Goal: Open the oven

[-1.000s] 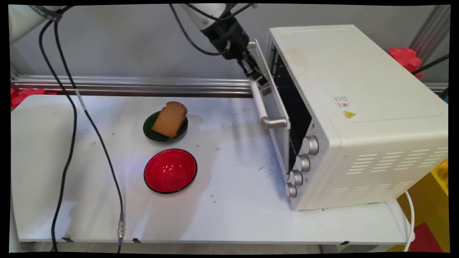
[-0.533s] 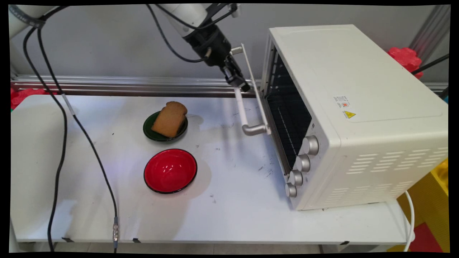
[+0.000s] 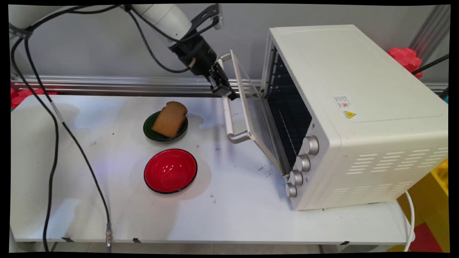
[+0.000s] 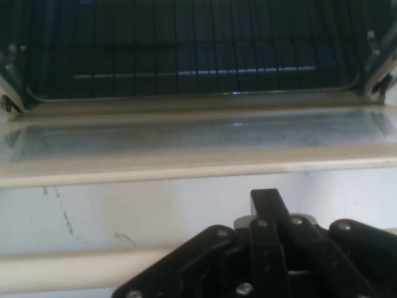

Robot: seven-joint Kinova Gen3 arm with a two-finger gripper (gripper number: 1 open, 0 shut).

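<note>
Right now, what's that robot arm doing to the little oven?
The gripper is shut and hooked behind the oven door's handle and is pulling the door open. A second ago the door was nearly closed; now it tilts well out from the oven, so the wire rack inside shows. On the table nearby sit a slice of toast on a green plate and a red bowl with nothing in it, both untouched.
</note>
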